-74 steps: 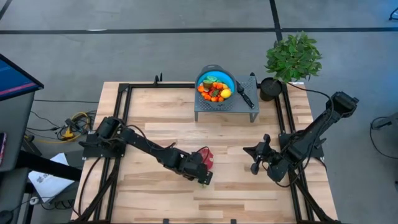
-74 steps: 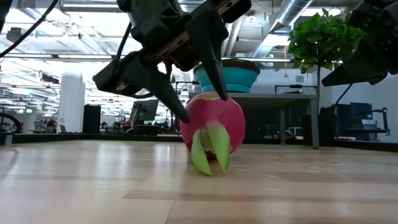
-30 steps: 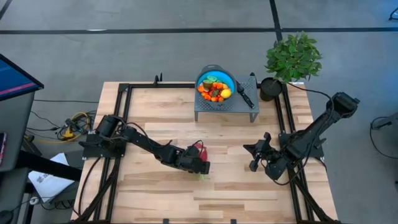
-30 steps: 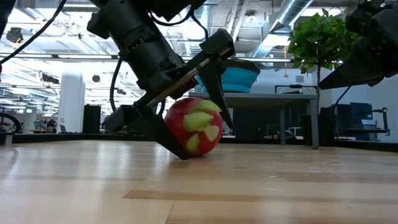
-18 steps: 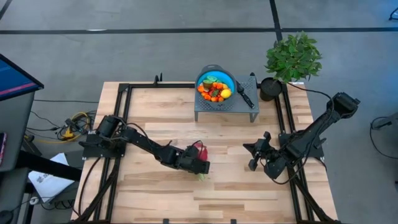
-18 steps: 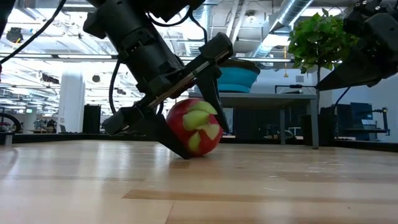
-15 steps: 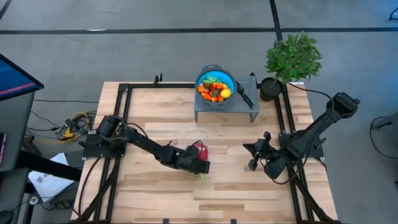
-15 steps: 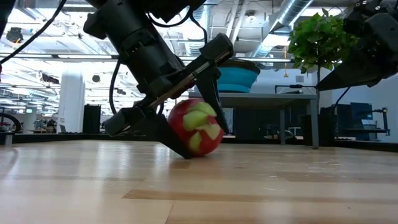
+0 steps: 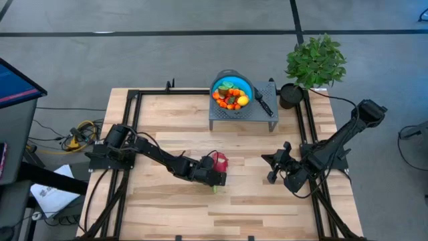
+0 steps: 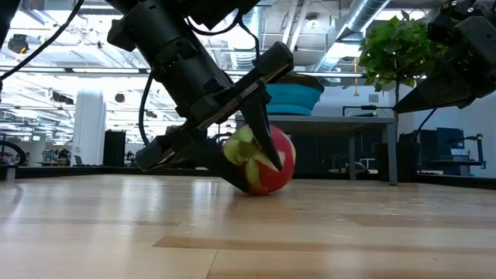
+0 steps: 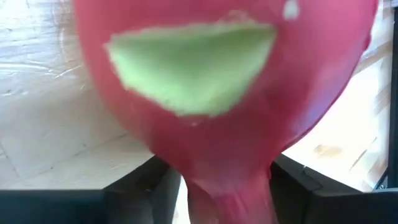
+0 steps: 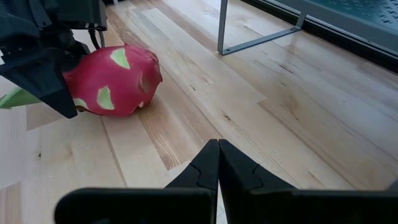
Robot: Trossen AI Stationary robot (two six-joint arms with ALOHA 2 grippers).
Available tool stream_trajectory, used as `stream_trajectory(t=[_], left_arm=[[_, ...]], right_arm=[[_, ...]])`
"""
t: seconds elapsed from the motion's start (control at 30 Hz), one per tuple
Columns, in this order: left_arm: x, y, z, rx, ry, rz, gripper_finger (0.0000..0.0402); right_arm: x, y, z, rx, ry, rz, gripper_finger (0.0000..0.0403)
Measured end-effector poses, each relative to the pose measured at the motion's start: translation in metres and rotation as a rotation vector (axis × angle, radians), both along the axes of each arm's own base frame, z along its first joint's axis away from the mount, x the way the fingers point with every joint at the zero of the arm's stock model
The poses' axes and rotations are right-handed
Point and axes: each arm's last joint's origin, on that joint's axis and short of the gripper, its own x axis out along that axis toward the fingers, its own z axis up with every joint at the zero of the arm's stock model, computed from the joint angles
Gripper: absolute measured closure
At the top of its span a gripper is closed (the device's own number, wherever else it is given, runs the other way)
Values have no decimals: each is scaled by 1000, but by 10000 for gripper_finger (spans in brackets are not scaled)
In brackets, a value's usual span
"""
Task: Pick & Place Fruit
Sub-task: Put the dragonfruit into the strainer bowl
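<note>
The left arm is reaching low across the tabletop (image 9: 267, 201) from its left edge toward the middle, elbow bent, forearm lying nearly flat over the wood. Its left claw (image 9: 215, 175) is tilting steeply down, with the dragon fruit (image 9: 219, 161) sitting between the two dark fingers (image 10: 260, 116). In the low view one finger is reaching over the fruit's upper side and the other is wedging under it at the tabletop, so the claw is still open around the fruit while the fruit is resting on the wood. The left wrist view is filling almost wholly with pink-red skin and one green tip, both fingers on either side of the fruit's narrow end.

Farther back, at the middle of the far edge, a grey stand (image 9: 242, 118) is carrying a blue bowl (image 9: 245, 84) heaped with small fruits (image 9: 229, 98), a black-handled knife (image 9: 262, 101) lying just beside it. A potted plant (image 9: 315, 61) is standing at the far right corner.

The right arm is folding back along the right edge, its right claw (image 9: 272, 175) clenched, pointing toward the dragon fruit and well apart from it.
</note>
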Motion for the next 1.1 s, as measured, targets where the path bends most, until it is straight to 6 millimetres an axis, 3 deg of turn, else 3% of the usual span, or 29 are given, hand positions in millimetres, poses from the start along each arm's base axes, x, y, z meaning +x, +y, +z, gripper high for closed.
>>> stream_trajectory(t=[0.33, 1.1], left_arm=[[1, 0, 1, -3, -7, -1, 281], [8, -3, 8, 36, -100, -79, 347]], right_arm=[[0, 0, 0, 0, 0, 0, 403], [-2, 1, -1, -12, 18, 12, 403]])
